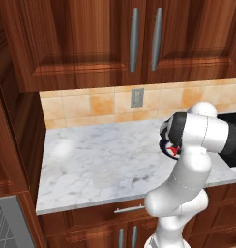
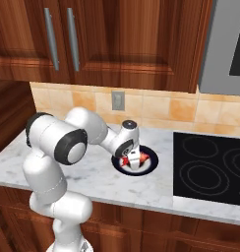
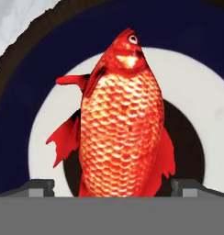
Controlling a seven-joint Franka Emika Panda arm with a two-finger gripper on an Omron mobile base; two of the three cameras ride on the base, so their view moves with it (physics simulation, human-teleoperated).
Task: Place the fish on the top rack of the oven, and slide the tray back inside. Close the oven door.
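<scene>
Looking down along your hand, you saw the fish (image 3: 120, 128) lying on the plate (image 3: 31, 92), its tail end between your gripper (image 3: 111, 187) fingertips (image 3: 40, 187), which stood wide apart on either side without touching it. The plate sat on the marble counter (image 2: 92, 177), just left of the black cooktop (image 2: 210, 167), below the wooden cabinets (image 2: 117, 39).
</scene>
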